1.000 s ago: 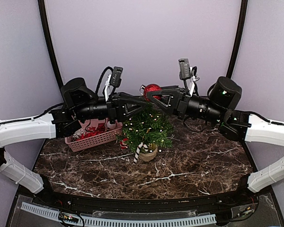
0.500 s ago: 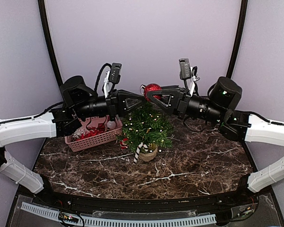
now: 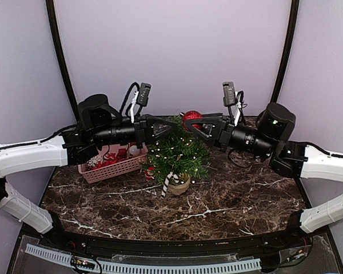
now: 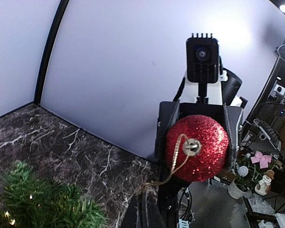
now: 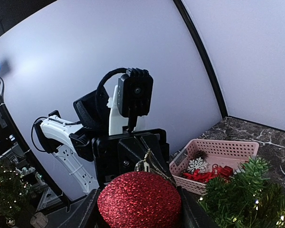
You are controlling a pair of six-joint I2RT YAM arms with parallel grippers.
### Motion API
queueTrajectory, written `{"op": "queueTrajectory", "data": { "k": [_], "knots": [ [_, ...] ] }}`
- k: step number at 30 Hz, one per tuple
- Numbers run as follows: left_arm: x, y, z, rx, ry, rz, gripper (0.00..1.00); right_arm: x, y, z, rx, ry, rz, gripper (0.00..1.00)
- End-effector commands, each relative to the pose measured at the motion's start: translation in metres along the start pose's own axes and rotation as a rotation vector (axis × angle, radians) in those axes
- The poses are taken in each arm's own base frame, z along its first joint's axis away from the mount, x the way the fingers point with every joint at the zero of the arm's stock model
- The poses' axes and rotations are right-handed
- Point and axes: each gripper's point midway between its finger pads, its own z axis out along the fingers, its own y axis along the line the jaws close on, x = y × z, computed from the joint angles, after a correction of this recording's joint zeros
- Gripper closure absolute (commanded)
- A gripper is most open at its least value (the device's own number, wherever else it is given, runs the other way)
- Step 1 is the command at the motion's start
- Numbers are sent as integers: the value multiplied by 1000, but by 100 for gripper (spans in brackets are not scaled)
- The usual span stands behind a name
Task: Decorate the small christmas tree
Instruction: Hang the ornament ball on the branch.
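Note:
The small christmas tree (image 3: 177, 151) stands mid-table in its tan pot, lit with tiny lights and hung with a candy cane (image 3: 170, 182). Just above its top, my right gripper (image 3: 192, 121) is shut on a red glitter bauble (image 3: 191, 116), which fills the gap between its fingers (image 5: 91, 209). My left gripper (image 3: 175, 124) faces it from the left and is shut on the bauble's gold string loop (image 4: 176, 161). In the left wrist view the bauble (image 4: 198, 148) has its cap turned toward me. The string runs down to my fingertips (image 4: 149, 209).
A pink basket (image 3: 111, 169) with red and white ornaments sits left of the tree, behind my left arm. The purple backdrop wall rises close behind the marble table (image 3: 234, 194).
My left gripper closed on the gold string loop. My right arm shifted slightly right and down with the bauble, bringing it closer to the tree top.

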Motion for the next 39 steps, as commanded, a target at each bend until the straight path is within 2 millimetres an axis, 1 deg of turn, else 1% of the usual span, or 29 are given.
{"op": "queueTrajectory", "data": {
  "k": [1, 4, 7, 17, 22, 30, 39],
  "knots": [
    [18, 14, -5, -98, 81, -55, 100, 9, -17, -8, 71, -1, 22, 56],
    [29, 23, -5, -142, 128, -75, 100, 23, -27, -12, 108, 25, 43, 56],
    [35, 26, -4, -153, 160, -83, 100, 33, -33, -17, 131, 39, 61, 56],
    [46, 34, 4, -192, 259, -73, 100, 52, -52, -25, 216, 79, 74, 57],
    [53, 41, 4, -249, 310, -65, 100, 63, -60, -28, 251, 111, 79, 57],
    [60, 44, 6, -317, 377, -19, 100, 71, -67, -34, 292, 129, 79, 57],
    [58, 52, 2, -386, 398, 4, 100, 77, -74, -33, 318, 149, 82, 57]
  ]
}}
